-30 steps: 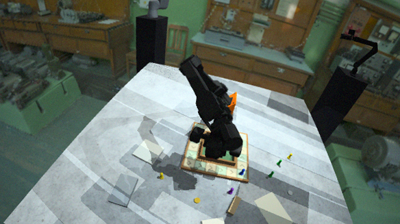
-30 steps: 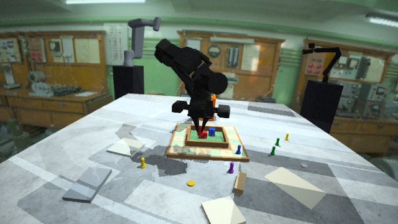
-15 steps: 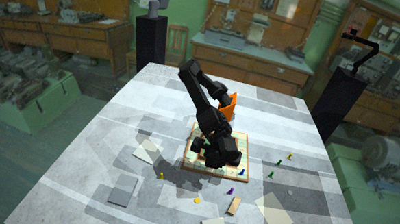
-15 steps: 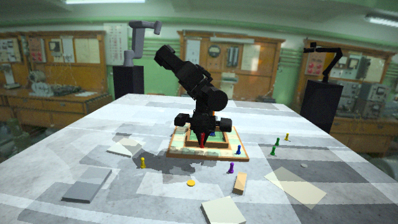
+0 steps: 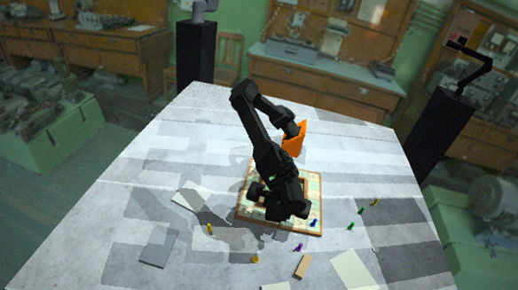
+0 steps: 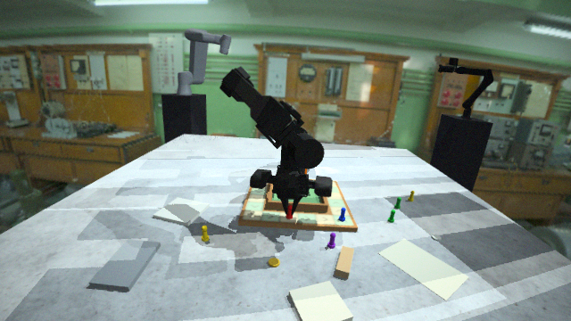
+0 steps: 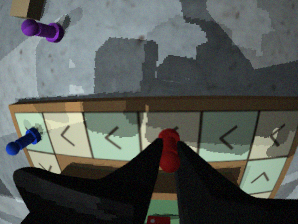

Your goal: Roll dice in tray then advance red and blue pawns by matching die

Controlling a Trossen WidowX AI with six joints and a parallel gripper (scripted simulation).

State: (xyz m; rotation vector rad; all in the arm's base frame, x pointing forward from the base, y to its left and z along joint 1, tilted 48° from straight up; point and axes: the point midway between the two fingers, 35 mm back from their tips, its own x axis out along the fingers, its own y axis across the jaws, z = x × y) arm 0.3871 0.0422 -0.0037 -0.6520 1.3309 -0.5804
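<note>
My gripper (image 6: pixel 290 215) (image 7: pixel 168 145) is shut on the red pawn (image 6: pixel 289 209) (image 7: pixel 170 156), held at the front row of the board (image 5: pixel 321 204) (image 6: pixel 298 226) (image 7: pixel 100 107), between its two front corners. Whether the pawn touches its square I cannot tell. The blue pawn (image 5: pixel 314 222) (image 6: pixel 343 214) (image 7: pixel 22 142) stands on the front right corner square in the top and exterior views. The tray (image 6: pixel 312 207) (image 7: pixel 100 171) is behind the gripper. Part of the red die (image 7: pixel 159 220) shows inside at the bottom of the wrist view. The blue die is hidden, and the red die's number cannot be read.
A purple pawn (image 5: pixel 299 248) (image 6: pixel 332 241) (image 7: pixel 42 31) and a wooden block (image 5: pixel 303 267) (image 6: pixel 344 263) lie in front of the board. A yellow pawn (image 6: pixel 204 234) stands left, two green pawns (image 6: pixel 391 216) right. An orange holder (image 5: pixel 295 144) is behind the board.
</note>
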